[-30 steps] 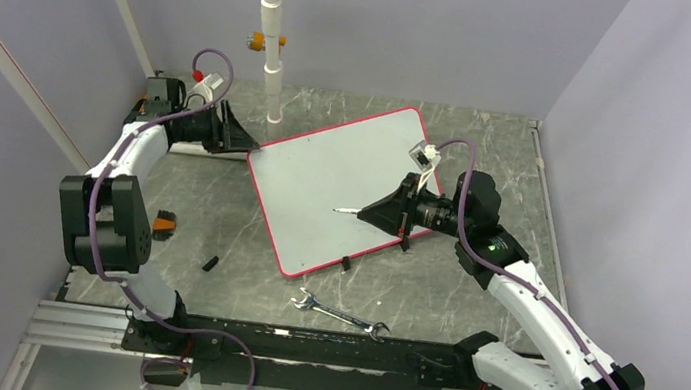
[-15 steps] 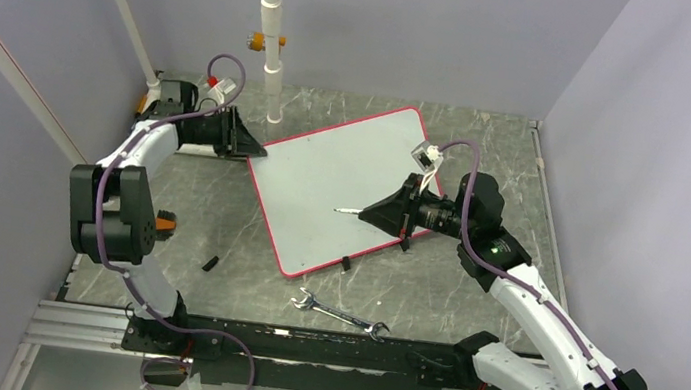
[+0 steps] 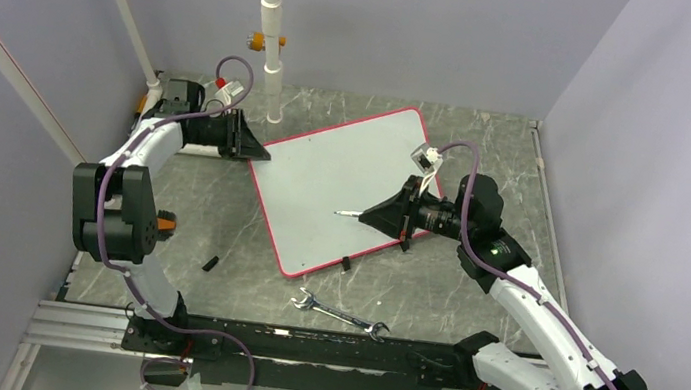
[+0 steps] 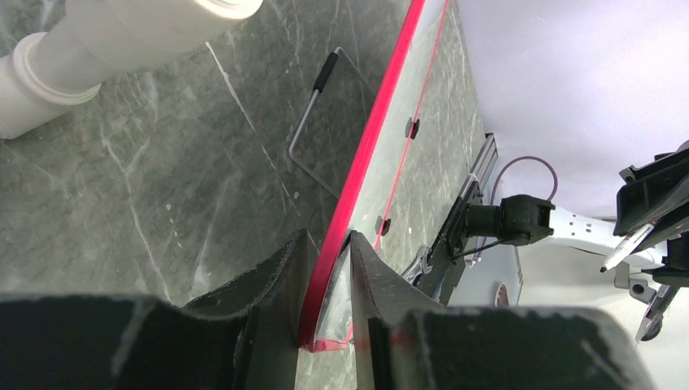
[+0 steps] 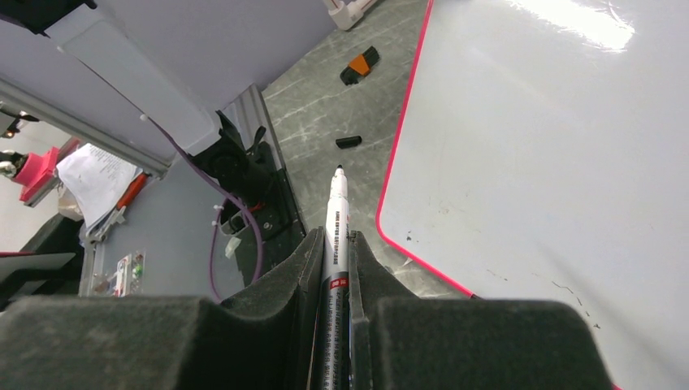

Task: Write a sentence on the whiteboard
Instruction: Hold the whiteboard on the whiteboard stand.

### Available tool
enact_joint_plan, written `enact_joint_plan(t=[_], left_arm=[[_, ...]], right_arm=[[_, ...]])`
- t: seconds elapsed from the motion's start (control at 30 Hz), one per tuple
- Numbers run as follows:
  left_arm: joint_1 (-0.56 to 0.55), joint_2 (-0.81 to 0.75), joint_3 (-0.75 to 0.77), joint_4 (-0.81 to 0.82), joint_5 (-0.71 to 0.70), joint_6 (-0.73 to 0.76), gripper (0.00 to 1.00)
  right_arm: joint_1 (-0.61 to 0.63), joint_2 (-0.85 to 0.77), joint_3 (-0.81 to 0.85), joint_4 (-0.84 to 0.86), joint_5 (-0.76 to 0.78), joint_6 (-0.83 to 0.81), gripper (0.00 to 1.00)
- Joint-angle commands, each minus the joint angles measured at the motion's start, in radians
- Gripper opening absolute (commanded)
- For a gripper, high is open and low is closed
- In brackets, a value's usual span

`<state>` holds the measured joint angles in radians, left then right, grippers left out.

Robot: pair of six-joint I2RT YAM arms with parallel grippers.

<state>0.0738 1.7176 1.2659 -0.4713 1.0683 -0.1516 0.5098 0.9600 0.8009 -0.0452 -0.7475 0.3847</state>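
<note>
The whiteboard (image 3: 343, 185) lies skewed on the marble table, white with a red-pink rim. My left gripper (image 3: 262, 149) is at its left corner. In the left wrist view the jaws (image 4: 327, 236) straddle the red rim (image 4: 382, 122) and are closing on it. My right gripper (image 3: 369, 214) hovers over the board's near right part, shut on an uncapped white marker (image 3: 349, 213) that points left. The right wrist view shows the marker (image 5: 336, 203) between the pads, its tip off the board (image 5: 552, 146). The sentence is not in view; the board's face shows only faint specks.
A wrench (image 3: 341, 313) lies near the front rail. A black cap (image 3: 210, 262) and an orange-black piece (image 3: 163, 224) lie left of the board. A white pipe (image 3: 272, 34) stands at the back, close to my left gripper. A wire stand (image 4: 313, 122) shows under the board.
My left arm slid right to the board's left corner and its jaws are closing on the rim. The right arm with the marker barely moved.
</note>
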Motion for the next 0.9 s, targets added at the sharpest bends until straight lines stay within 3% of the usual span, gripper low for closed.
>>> enact_joint_plan(t=[0.0, 0.17, 0.37, 0.87], left_arm=[[-0.012, -0.006, 0.047, -0.020, 0.044, 0.042, 0.28], [-0.027, -0.020, 0.050, -0.032, 0.039, 0.064, 0.19], [-0.044, -0.065, 0.040, -0.028, 0.035, 0.094, 0.00], [-0.140, -0.248, -0.003, -0.049, -0.152, 0.195, 0.00]], right_arm=[[-0.002, -0.028, 0.005, 0.019, -0.019, -0.019, 0.00], [-0.002, -0.035, -0.001, 0.015, -0.018, -0.016, 0.00], [-0.003, -0.043, -0.002, 0.010, -0.016, -0.013, 0.00], [-0.002, -0.040, 0.008, -0.008, 0.014, -0.021, 0.00]])
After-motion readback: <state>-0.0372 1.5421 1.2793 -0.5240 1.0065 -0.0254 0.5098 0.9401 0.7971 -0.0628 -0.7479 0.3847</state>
